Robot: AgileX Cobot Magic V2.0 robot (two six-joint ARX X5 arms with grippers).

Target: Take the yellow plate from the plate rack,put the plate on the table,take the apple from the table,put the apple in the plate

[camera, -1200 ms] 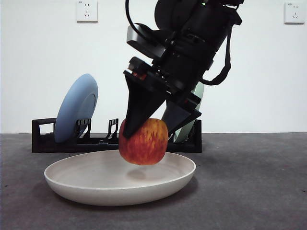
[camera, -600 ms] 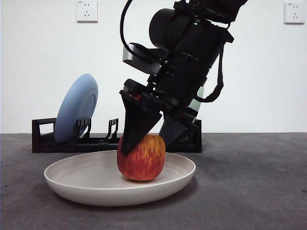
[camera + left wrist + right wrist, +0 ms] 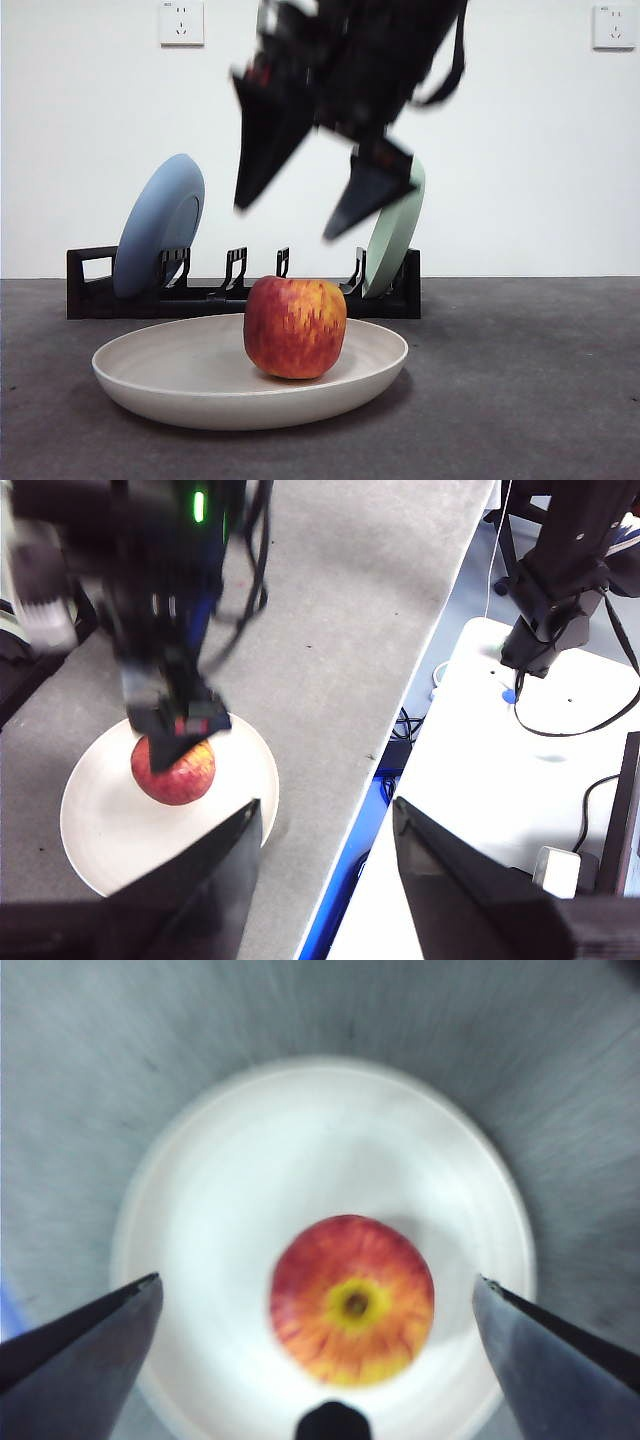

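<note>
- End effector on my right arm (image 3: 305, 215) has let go of the apple (image 3: 295, 327) and lifted well above it since a moment ago; its jaws are spread wide and empty, blurred with motion in the front view.
- Seen from my right wrist, the apple (image 3: 352, 1300) sits stem-up between the spread jaws, far below them, touching neither.
- Apple rests alone inside the cream plate (image 3: 160, 385), a little off its middle, upright and steady.
- Plate lies flat on the grey tabletop (image 3: 530, 400), in front of the rack (image 3: 90, 290).
- My judgement: plate down, apple in it, so the task looks finished; only pulling the arm clear remains.
- My left end effector (image 3: 325, 825) waits high off the tabletop's edge, jaws apart, holding nothing.
- Behind, a blue plate (image 3: 160, 235) and a pale green plate (image 3: 395, 235) stand upright in the rack.
- Nothing blocks a straight upward retreat; the green plate stands behind the right jaw, so swinging back could risk it.
</note>
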